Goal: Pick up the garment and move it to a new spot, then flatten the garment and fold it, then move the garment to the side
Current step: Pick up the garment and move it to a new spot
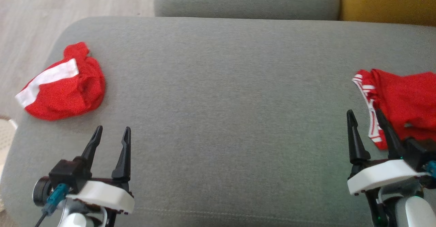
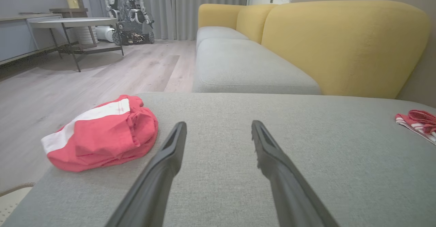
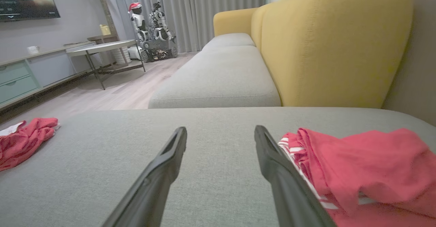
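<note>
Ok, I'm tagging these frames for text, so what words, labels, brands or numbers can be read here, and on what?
No text can be read in these frames.
wall screen: a pale panel with a code-like pattern and a red strip, too blurred to read.
left red garment: a plain white band, no lettering visible.
right red garment: white stripes at the edge, no lettering visible.

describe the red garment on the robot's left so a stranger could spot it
Find the wide grey cushion in front of the robot. Near its left end lies a bunched red garment. One broad white band crosses it, whereas the other red garment at the right end has thin red-and-white striped trim.
</note>
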Controlling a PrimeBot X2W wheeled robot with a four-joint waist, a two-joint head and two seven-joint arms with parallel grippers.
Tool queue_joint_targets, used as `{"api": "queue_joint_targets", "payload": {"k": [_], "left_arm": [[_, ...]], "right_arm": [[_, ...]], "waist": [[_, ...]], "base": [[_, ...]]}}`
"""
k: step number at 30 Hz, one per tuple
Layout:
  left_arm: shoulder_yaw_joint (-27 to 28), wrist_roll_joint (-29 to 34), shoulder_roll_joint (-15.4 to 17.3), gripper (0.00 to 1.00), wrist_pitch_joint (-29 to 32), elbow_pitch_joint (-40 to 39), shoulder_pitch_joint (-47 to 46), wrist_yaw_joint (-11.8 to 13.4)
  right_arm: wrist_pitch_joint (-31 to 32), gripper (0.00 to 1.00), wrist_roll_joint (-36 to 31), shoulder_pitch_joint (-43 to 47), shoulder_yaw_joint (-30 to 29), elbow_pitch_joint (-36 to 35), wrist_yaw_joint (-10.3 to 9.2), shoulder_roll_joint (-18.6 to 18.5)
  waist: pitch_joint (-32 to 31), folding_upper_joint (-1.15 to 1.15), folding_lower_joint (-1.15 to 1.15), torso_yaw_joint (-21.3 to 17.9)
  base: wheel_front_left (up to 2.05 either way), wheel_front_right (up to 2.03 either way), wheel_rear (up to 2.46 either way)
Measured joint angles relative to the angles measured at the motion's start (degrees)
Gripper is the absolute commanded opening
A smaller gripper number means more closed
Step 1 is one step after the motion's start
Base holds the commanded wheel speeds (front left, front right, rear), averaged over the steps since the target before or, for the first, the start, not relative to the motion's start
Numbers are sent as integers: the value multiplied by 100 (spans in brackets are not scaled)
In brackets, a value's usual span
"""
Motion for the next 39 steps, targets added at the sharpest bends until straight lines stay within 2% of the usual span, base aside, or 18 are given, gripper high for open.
{"api": "queue_joint_targets", "payload": {"k": [6,16,21,33,39], "left_arm": [[20,-2,-2,100,-52,43,-92,40],[99,-62,-22,100,-109,122,-155,73],[125,-62,-20,100,-135,127,-154,90],[127,-62,-31,100,-158,121,-239,101],[264,-60,-151,100,-202,121,-750,130]], "right_arm": [[51,100,-15,42,71,-230,0,1],[105,100,0,86,292,-308,0,4],[107,100,0,86,322,-309,0,4],[158,100,0,86,303,-339,0,4],[320,100,-69,-31,283,-542,0,4]], "waist": [[-12,0,0,457],[-46,0,0,1460],[-71,0,0,1789],[43,0,0,1885],[396,0,0,1818]], "base": [[0,0,0],[0,0,0],[0,0,0],[0,0,0],[0,0,0]]}}
